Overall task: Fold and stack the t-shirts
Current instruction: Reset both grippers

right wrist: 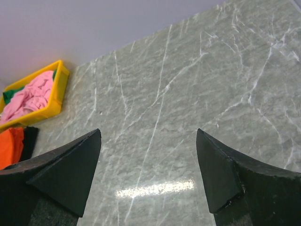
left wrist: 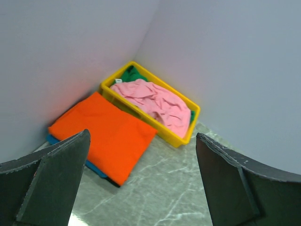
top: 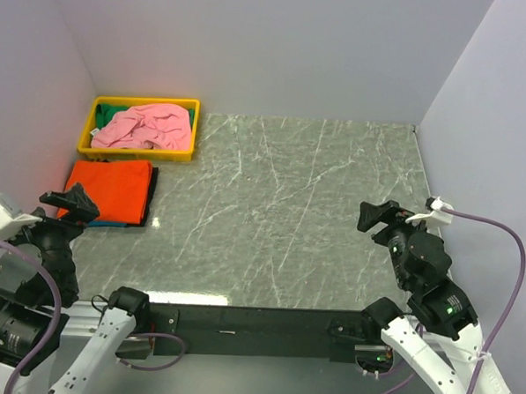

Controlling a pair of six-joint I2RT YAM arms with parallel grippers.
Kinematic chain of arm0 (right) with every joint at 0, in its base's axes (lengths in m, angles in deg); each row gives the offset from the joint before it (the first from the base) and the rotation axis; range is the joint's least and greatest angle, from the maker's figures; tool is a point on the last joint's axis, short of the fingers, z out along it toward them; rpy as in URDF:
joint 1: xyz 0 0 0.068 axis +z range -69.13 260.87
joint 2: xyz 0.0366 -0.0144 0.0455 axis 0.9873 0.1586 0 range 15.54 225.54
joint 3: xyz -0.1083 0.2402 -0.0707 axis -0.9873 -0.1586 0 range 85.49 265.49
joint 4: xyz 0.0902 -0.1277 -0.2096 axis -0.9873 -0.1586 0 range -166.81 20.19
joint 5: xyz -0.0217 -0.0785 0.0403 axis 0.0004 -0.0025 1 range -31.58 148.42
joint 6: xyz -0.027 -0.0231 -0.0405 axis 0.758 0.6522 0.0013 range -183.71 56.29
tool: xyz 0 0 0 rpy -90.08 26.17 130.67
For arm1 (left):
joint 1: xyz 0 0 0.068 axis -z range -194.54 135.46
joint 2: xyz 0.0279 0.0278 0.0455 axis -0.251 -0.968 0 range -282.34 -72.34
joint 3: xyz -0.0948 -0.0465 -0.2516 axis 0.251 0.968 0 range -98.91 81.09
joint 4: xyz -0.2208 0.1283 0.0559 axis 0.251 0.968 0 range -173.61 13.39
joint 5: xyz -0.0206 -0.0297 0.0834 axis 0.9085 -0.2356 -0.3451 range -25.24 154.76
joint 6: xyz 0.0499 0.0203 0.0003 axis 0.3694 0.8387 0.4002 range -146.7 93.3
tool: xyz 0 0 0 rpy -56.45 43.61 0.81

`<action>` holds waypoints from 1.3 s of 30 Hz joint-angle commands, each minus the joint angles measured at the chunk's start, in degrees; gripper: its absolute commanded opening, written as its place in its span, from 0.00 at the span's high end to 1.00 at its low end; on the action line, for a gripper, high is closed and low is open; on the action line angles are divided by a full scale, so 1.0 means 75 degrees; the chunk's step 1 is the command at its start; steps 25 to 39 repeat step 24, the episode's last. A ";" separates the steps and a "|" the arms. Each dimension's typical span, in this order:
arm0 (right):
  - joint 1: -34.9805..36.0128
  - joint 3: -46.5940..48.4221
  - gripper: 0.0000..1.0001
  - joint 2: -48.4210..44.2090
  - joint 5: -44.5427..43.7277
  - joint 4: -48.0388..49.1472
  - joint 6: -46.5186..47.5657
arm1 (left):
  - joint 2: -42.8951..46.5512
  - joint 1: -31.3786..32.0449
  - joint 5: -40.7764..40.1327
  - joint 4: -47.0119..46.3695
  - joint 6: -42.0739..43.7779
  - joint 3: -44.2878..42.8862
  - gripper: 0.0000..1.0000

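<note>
A folded bright orange t-shirt [top: 112, 189] lies at the table's left edge on top of a folded teal blue one, of which only an edge [left wrist: 54, 141] shows. A crumpled pale pink t-shirt [top: 145, 125] lies in the yellow tray [top: 138, 152], with green cloth [top: 108, 114] under it. My left gripper [top: 71, 203] is open and empty, raised near the orange shirt's near corner. My right gripper [top: 377, 215] is open and empty above the right side of the table. The pink shirt [left wrist: 155, 102] and orange shirt [left wrist: 101, 132] show in the left wrist view.
The yellow tray [left wrist: 155, 123] stands in the back left corner against the walls. White walls close off the left, back and right. The grey marbled tabletop [top: 298, 208] stretches between the arms. The tray [right wrist: 59, 101] also shows in the right wrist view.
</note>
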 commanded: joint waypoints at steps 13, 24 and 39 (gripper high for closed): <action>-0.0035 -0.0430 0.12 -0.0229 -0.0230 0.0474 0.0336 | 0.0951 0.0126 -0.0711 -0.1067 0.0496 0.1076 0.01; -0.0035 -0.0594 0.12 -0.0217 -0.0148 0.0697 0.0500 | 0.1033 0.0126 -0.0640 -0.1360 0.0602 0.1381 0.00; -0.0035 -0.0594 0.12 -0.0217 -0.0148 0.0697 0.0500 | 0.1033 0.0126 -0.0640 -0.1360 0.0602 0.1381 0.00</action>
